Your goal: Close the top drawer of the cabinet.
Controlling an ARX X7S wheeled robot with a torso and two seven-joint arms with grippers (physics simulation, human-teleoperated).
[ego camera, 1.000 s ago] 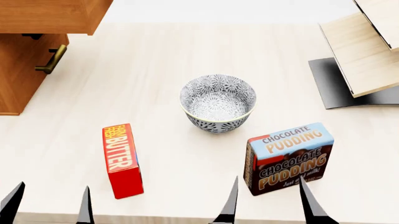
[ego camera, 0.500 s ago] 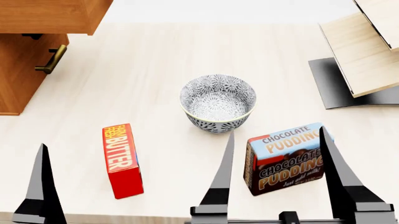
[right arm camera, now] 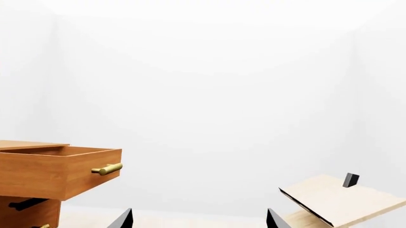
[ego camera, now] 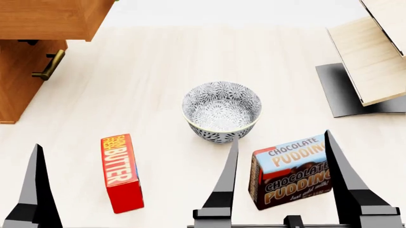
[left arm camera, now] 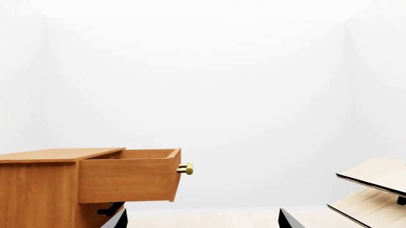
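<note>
Pale wood worktop (ego camera: 159, 71); reddish-brown top drawer (left arm camera: 130, 178) pulled out, brass handle (left arm camera: 185, 168) visible from wrists; both claws (ego camera: 32, 190) (ego camera: 282, 183) wide.

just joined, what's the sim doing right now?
The robot is meant to shut the top drawer of the cabinet, which sticks well out. Neither arm has touched it. The left claw and right claw are both open and empty, near the table's front edge by the butter box, bowl and pudding box.
</note>
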